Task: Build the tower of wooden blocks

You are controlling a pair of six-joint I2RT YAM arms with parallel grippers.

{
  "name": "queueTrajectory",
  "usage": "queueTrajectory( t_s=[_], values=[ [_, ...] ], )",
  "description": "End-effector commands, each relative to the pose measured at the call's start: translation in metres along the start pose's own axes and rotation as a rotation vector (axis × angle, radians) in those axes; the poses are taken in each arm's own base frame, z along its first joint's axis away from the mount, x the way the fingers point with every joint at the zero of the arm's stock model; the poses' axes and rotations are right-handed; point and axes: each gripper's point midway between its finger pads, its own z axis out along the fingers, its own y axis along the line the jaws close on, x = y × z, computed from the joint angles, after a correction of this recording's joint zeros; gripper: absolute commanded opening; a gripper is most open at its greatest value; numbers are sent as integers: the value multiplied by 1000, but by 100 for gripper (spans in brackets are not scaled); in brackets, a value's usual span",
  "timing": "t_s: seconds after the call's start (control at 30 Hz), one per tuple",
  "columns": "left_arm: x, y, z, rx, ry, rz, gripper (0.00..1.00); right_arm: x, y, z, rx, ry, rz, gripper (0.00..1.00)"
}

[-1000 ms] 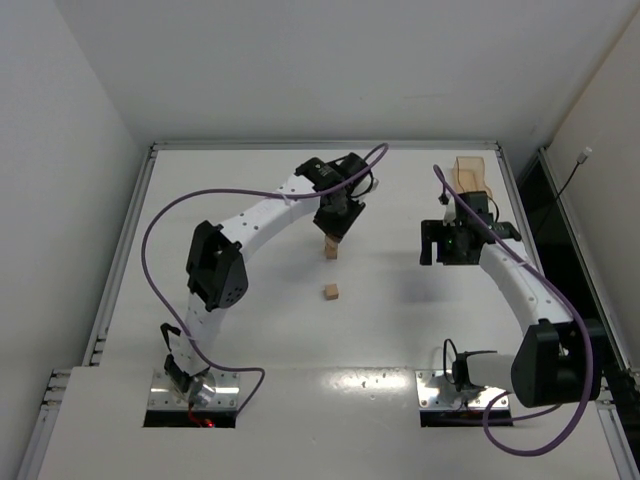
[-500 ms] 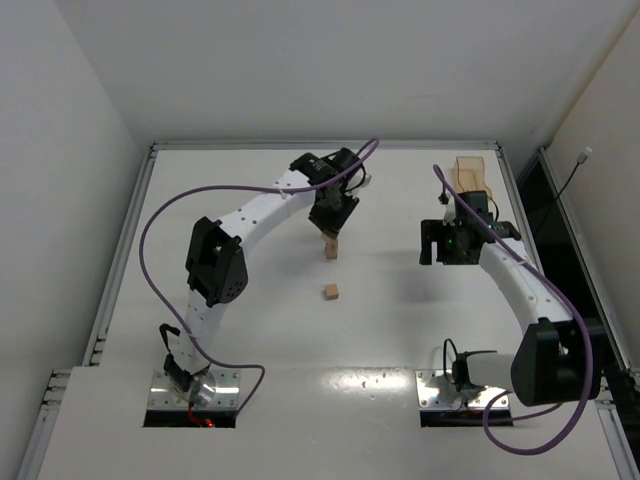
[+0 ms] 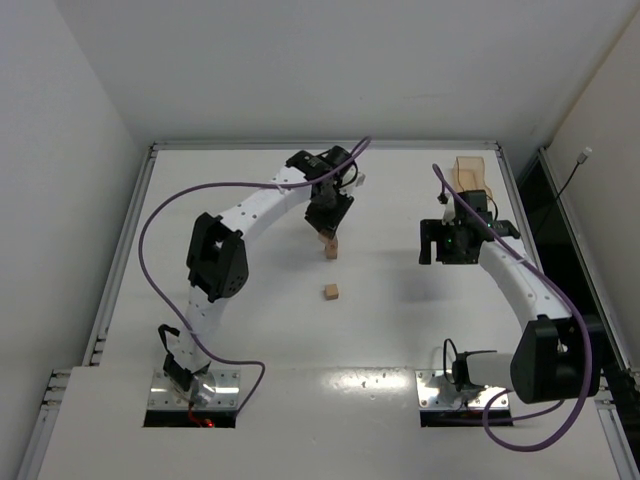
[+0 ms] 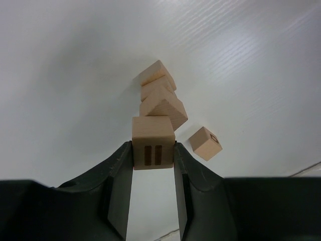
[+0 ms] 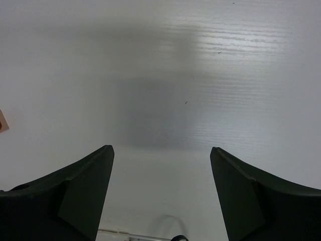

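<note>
In the top view, the left gripper (image 3: 328,230) is hovering directly over the narrow tower of small light tan wooden cubes (image 3: 331,250). The right gripper (image 3: 432,244) is hanging well to the tower's right. A loose tan wooden cube (image 3: 331,292) is lying near the tower.

In the left wrist view, the left gripper (image 4: 153,150) is clamping a tan cube marked with two dark bars (image 4: 153,131) just above the tower (image 4: 159,98).

In the right wrist view, the right gripper (image 5: 161,149) is holding its fingers wide apart.

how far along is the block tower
Done: three cubes stand stacked as the wood block tower, slightly twisted. In hand: the left end effector is shut on a bar-marked cube right over the column; whether it rests there yet is unclear. Left: release it, then add the loose cube. The right end effector hangs open, empty.
</note>
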Motion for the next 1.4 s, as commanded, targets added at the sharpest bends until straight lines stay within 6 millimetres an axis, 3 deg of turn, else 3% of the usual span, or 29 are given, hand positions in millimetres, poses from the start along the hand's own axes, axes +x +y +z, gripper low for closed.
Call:
queueTrajectory(
  t_s=[0.0,0.1,0.73,0.9,1.1,1.37],
  values=[
    [-15,-1,-9,47,-45,2,12,-23,4,-4,-22,-59,12,75],
    [-15,0,-9,66,-44,-7,17,-23,6,-4,-31,-58,12,75],
    [-16,-9,-8,120,-50,4,15,-19,6,-2,-30,-49,13,75],
    [-13,-11,-6,139,-40,13,23,-19,7,-3,-39,-48,12,75],
    [-15,-11,-6,140,-49,14,40,-19,7,-3,-39,-48,12,75],
    [-19,-8,-1,120,-59,15,44,-21,7,-2,-40,-58,3,75]
  ],
)
